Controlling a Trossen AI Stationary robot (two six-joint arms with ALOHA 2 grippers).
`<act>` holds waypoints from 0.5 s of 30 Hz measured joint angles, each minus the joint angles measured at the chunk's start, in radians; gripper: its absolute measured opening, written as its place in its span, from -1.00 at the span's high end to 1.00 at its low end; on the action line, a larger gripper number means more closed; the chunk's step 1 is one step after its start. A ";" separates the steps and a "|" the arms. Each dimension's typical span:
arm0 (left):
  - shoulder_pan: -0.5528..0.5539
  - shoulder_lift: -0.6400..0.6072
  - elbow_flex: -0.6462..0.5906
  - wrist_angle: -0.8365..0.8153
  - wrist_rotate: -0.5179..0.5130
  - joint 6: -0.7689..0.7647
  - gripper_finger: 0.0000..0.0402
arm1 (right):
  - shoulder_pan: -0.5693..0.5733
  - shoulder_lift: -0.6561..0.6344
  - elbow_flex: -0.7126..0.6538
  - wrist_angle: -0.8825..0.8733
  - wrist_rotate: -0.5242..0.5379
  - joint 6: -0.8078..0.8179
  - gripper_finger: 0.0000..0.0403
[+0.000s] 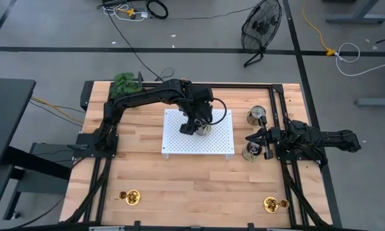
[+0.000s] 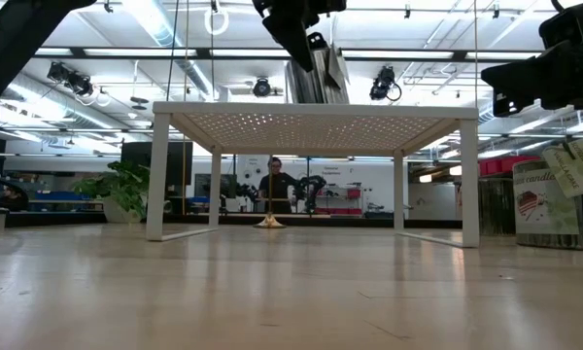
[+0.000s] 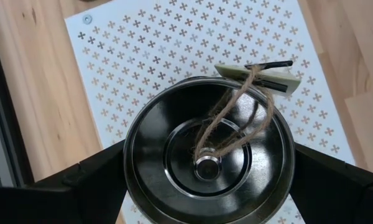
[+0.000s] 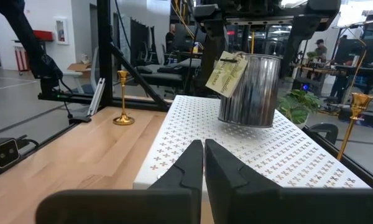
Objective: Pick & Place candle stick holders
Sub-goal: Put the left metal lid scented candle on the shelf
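Seems barely begun: left gripper (image 1: 197, 126) spread wide, clasping a shiny round metal tin (image 3: 208, 149) over the white perforated platform (image 1: 179, 144), right gripper (image 1: 251, 138) pinched closed at right, two gold brass candle stick holders (image 1: 131, 196) untouched on the near wooden surface (image 1: 199, 186).

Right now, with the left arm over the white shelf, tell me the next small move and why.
Probably lower the silver tin straight down onto the white perforated shelf. The left end effector grips its sides over the shelf, and its base looks just above the surface, though contact is unclear. The right end effector waits shut, off to the right.
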 joint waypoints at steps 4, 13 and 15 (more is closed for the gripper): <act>0.000 0.008 0.001 -0.006 -0.001 0.013 -0.88 | 0.000 0.000 0.000 0.000 0.000 0.000 0.90; 0.000 0.010 0.001 -0.016 -0.003 0.014 -0.88 | 0.000 0.000 0.000 0.000 0.000 0.000 0.90; 0.000 0.010 0.001 -0.022 -0.005 0.014 -0.88 | 0.000 0.000 0.000 0.000 0.000 0.000 0.90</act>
